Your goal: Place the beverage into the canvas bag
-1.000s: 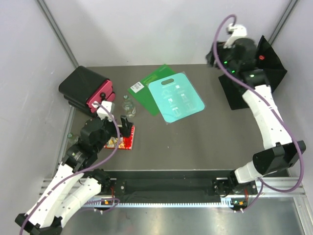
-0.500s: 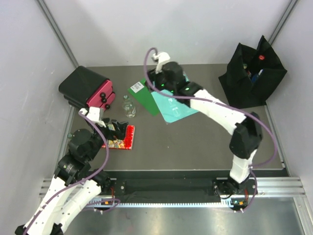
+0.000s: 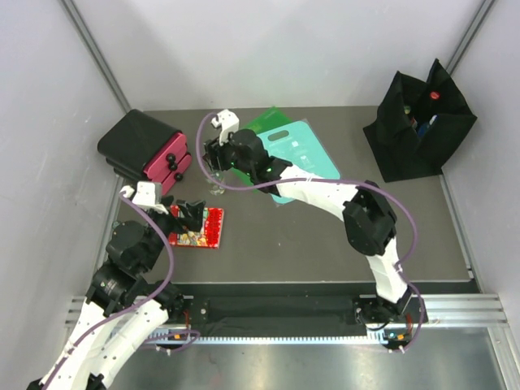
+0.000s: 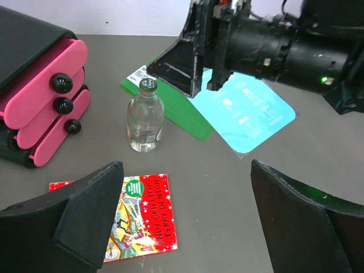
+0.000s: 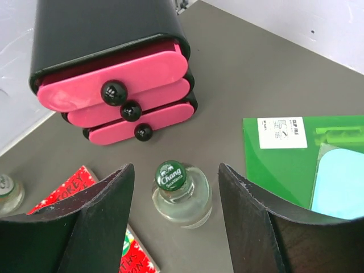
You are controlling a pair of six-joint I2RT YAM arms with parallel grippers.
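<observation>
The beverage is a clear glass bottle [image 5: 183,202] with a green Chang cap. It stands upright on the table right of the pink drawers and shows in the left wrist view [image 4: 144,118] and the top view [image 3: 217,191]. My right gripper [image 5: 176,185] is open and hovers just above it, one finger on each side of the cap, not touching; in the top view it [image 3: 214,169] covers most of the bottle. My left gripper [image 4: 186,187] is open and empty over the red book; it also shows in the top view [image 3: 190,214]. The black canvas bag [image 3: 418,130] stands open at the far right.
A black case with pink drawers [image 3: 148,151] sits at the far left. A red book [image 3: 199,230] lies near the left gripper. A green sheet [image 3: 262,125] and a cyan board [image 3: 307,153] lie mid-table. A small jar [image 5: 8,193] stands by the left edge. A red-capped item [image 3: 435,95] shows in the bag.
My right arm has swung from the bag at the far right across the table to above the bottle on the left. My left gripper has risen a little.
</observation>
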